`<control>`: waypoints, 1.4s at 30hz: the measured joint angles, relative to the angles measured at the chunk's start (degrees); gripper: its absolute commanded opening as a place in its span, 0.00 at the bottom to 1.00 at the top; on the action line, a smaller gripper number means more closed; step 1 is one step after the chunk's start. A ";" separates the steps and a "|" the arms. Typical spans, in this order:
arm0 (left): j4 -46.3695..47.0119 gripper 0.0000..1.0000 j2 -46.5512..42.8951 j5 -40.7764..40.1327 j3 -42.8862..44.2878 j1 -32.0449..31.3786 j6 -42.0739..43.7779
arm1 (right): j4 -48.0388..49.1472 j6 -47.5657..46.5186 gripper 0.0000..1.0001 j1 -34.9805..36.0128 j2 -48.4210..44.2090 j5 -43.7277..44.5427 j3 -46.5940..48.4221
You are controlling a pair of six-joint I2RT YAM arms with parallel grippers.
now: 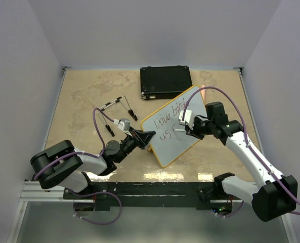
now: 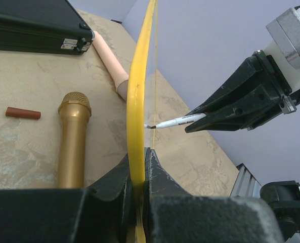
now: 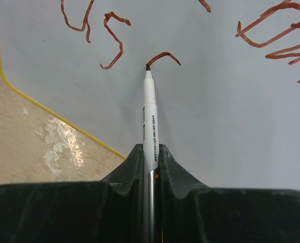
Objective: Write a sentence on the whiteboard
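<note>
The whiteboard (image 1: 172, 132), pale with a thin yellow frame, is held tilted up on its edge above the table. My left gripper (image 1: 148, 135) is shut on its frame; in the left wrist view the yellow frame (image 2: 138, 96) runs up edge-on from between the jaws of that gripper (image 2: 138, 167). My right gripper (image 1: 183, 128) is shut on a white pen (image 3: 150, 109), and the pen's tip touches the board face (image 3: 220, 126) at the end of a short curved stroke (image 3: 163, 55). The sentence (image 1: 168, 120) reads "Love binds" with "us" below it.
A black case (image 1: 165, 82) lies behind the board at the table's far edge. Behind the board lie a gold microphone (image 2: 74, 136), a small red-brown cap (image 2: 23, 113) and a pink cylinder (image 2: 109, 58). A thin rod with black-tipped leads (image 1: 117, 109) lies left of the board.
</note>
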 measured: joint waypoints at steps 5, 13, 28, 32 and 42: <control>0.00 0.00 0.00 -0.02 0.00 0.00 -0.02 | -0.13 0.02 0.00 0.02 -0.07 0.31 -0.24; 0.00 0.00 0.00 -0.04 0.00 0.00 -0.02 | -0.11 0.48 0.00 0.07 -0.09 0.87 -0.24; -0.02 0.00 0.00 -0.07 -0.02 0.02 0.00 | -0.11 1.62 0.00 0.09 -0.81 2.93 -0.55; -0.02 0.00 0.00 -0.04 0.00 0.02 0.00 | -0.07 2.16 0.00 0.02 -0.87 3.37 -0.55; -0.02 0.00 0.00 0.02 0.00 0.02 0.00 | 0.70 3.21 0.00 -0.02 -1.75 5.31 -0.55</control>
